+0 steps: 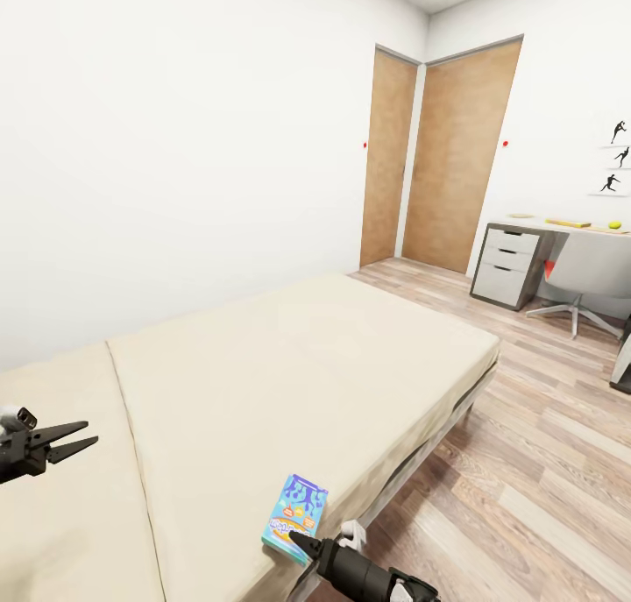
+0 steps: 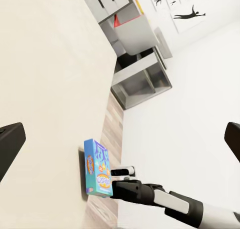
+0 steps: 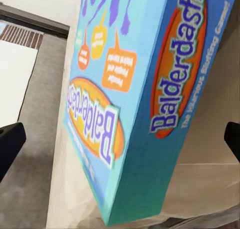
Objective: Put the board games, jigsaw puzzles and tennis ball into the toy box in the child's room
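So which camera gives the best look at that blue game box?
The right wrist view: the blue game box is close enough to read "Balderdash". The head view shows it small, lying at the bed's edge; the left wrist view shows it small too.

1. One blue board game (image 1: pixel 297 519) lies on the bed (image 1: pixel 289 374); its side reads Balderdash in the right wrist view;
2. One bed, with a plain beige mattress;
3. Two wooden doors (image 1: pixel 438 155) stand in the far corner; two small red dots (image 1: pixel 365 145) sit on the walls beside them;
4. One tennis ball (image 1: pixel 615 225) rests on the table (image 1: pixel 561 225);
5. Three white drawers (image 1: pixel 506 265) show under the table;
6. One grey chair (image 1: pixel 589 273);
7. Three black figure pictures (image 1: pixel 616 157) hang on the wall;
8. Two grippers: the left gripper (image 1: pixel 74 435) and the right gripper (image 1: pixel 302 545).
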{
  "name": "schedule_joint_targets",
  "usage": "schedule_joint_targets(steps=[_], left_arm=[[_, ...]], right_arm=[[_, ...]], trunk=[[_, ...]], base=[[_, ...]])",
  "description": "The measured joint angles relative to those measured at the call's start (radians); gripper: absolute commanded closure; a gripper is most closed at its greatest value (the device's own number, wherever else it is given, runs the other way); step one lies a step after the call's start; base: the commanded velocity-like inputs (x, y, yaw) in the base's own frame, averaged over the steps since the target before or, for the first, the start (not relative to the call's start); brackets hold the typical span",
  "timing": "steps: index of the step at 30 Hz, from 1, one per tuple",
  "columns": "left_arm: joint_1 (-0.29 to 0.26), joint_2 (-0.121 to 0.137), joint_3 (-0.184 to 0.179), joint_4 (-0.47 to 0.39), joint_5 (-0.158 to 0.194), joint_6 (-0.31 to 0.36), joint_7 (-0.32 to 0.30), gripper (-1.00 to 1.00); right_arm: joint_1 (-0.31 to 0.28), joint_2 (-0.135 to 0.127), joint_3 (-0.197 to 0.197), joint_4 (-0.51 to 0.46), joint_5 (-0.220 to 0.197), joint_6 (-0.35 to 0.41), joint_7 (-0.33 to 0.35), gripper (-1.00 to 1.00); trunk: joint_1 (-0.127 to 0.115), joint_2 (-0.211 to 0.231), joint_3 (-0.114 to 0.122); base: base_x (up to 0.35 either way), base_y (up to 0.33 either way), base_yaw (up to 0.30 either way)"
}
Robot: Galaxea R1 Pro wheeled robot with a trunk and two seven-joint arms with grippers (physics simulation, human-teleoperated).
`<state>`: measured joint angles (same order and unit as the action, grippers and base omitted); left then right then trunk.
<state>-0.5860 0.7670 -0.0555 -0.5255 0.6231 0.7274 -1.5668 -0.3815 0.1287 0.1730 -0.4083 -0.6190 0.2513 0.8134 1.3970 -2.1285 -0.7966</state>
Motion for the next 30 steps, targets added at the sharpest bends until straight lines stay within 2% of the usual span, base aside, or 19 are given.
schedule_joint_targets(steps=[5, 20, 30], left_arm=[[0.000, -0.023, 0.000, 0.000, 0.000, 0.000, 0.000, -1.00], [0.000, -0.028, -0.001, 0.000, -0.003, 0.000, 0.000, -1.00], [0.000, -0.028, 0.000, 0.001, -0.003, 0.000, 0.000, -1.00]], right_arm=[[-0.006, 0.000, -0.012, 0.004, 0.035, 0.000, 0.005, -1.00], [-0.017, -0.003, -0.034, -0.026, 0.165, 0.026, 0.007, -1.00], [-0.018, 0.006, -0.070, -0.027, 0.225, 0.024, 0.000, -1.00]], trunk=[[0.000, 0.000, 0.000], [0.000, 0.000, 0.000], [0.000, 0.000, 0.000]], base=[[0.000, 0.000, 0.000], [0.000, 0.000, 0.000], [0.000, 0.000, 0.000]])
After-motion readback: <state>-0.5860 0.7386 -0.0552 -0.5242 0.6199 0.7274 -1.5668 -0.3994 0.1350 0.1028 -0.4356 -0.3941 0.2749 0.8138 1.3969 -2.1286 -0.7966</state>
